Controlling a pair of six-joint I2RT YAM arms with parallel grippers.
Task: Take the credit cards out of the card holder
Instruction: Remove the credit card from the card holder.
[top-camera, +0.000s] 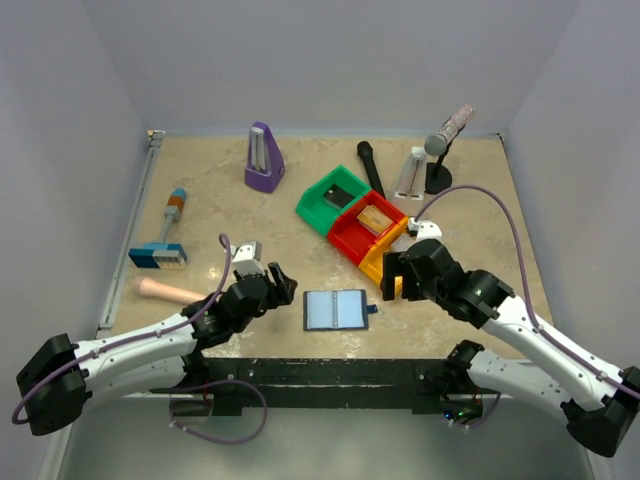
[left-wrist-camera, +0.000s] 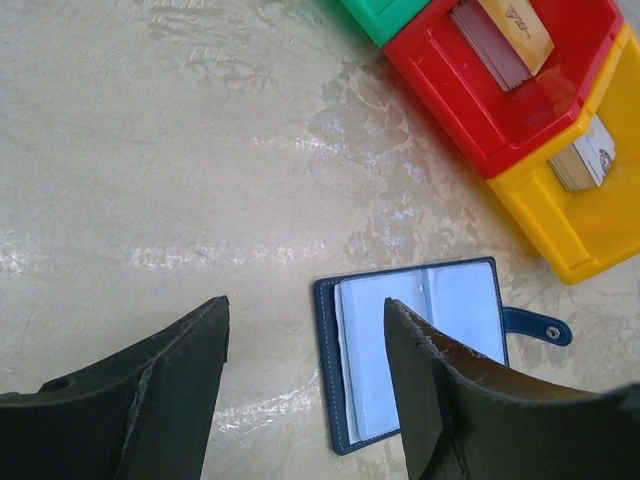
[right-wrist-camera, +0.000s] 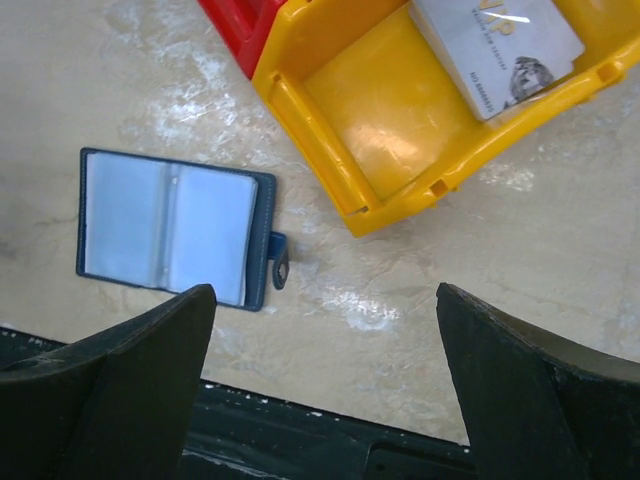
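The dark navy card holder (top-camera: 336, 310) lies open and flat near the table's front edge, pale blue-grey panels up and snap tab to the right. It also shows in the left wrist view (left-wrist-camera: 460, 300) and the right wrist view (right-wrist-camera: 165, 228). A tan-faced stack of credit cards (top-camera: 375, 220) (left-wrist-camera: 510, 35) sits in the red bin. A stack of white printed cards (left-wrist-camera: 590, 160) (right-wrist-camera: 495, 40) lies in the yellow bin. My left gripper (top-camera: 285, 283) (left-wrist-camera: 305, 305) is open and empty just left of the holder. My right gripper (top-camera: 392, 275) (right-wrist-camera: 325, 290) is open and empty to its right.
Green (top-camera: 318, 205), red (top-camera: 345, 238) and yellow (top-camera: 378, 266) bins stand joined behind the holder; the green one holds a black flat rectangle (top-camera: 340, 193). A purple metronome (top-camera: 263, 158), microphone stand (top-camera: 440, 150), black handle (top-camera: 371, 167), blue tool (top-camera: 172, 215) and pink cylinder (top-camera: 170, 291) lie around.
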